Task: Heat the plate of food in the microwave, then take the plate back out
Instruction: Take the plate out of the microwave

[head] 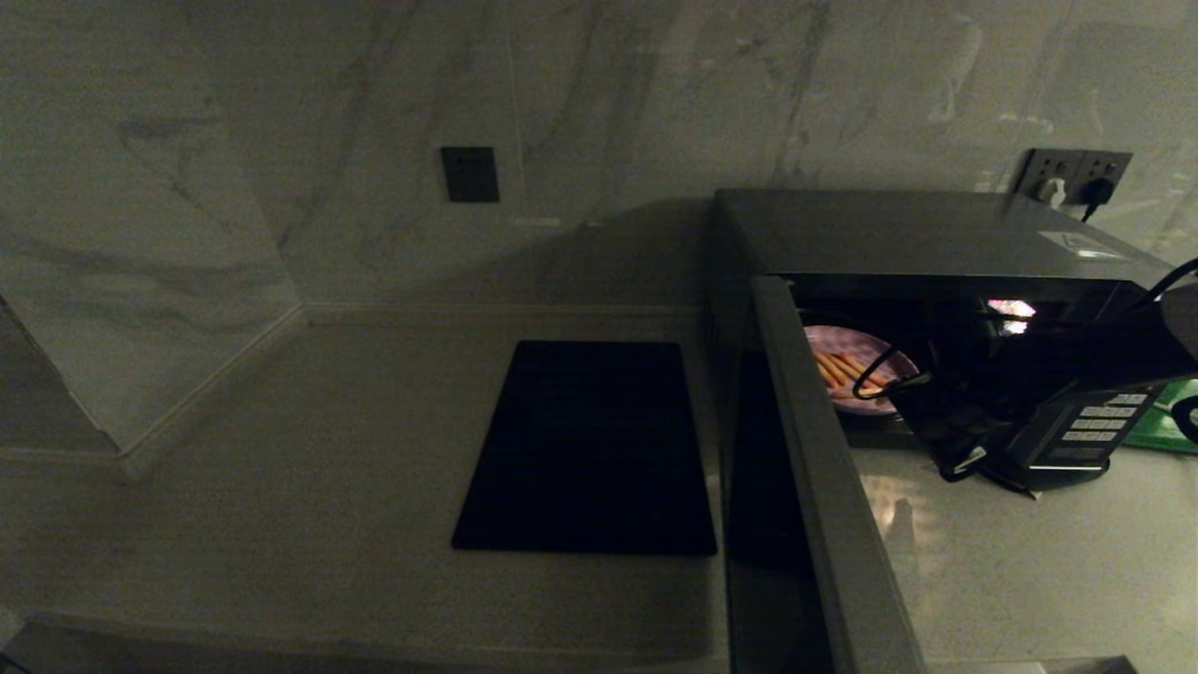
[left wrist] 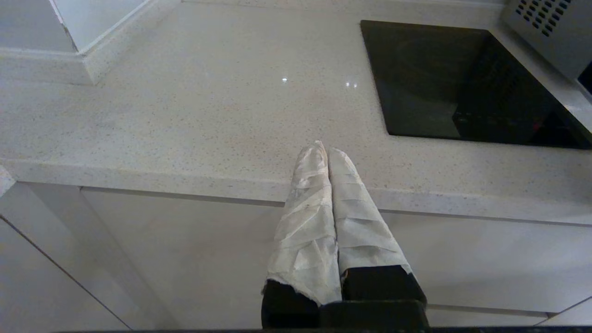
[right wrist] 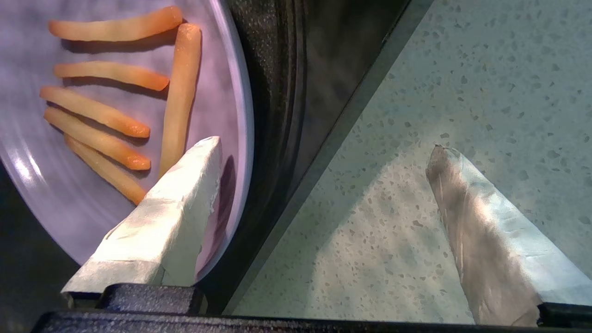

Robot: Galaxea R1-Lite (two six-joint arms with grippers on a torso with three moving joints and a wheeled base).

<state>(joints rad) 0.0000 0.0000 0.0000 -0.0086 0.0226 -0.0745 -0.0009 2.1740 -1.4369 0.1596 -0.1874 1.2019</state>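
The microwave (head: pixel 917 234) stands at the right of the counter with its door (head: pixel 805 449) swung open toward me. Inside, on the dark floor (right wrist: pixel 286 92), lies the plate of food (head: pixel 847 367), a lilac plate (right wrist: pixel 41 185) with several orange-tan sticks. My right arm (head: pixel 1029 412) reaches into the opening. My right gripper (right wrist: pixel 323 145) is open wide and holds nothing. One taped finger (right wrist: pixel 185 194) is over the plate's edge and the other (right wrist: pixel 471 217) is over the speckled counter outside. My left gripper (left wrist: pixel 326 150) is shut and empty at the counter's front edge.
A flat black cooktop (head: pixel 590 449) is set into the counter left of the microwave. Wall sockets (head: pixel 1076 178) with a plug sit behind the microwave. The button panel (head: pixel 1095 426) faces front right, with something green (head: pixel 1165 421) beside it. A marble wall runs behind.
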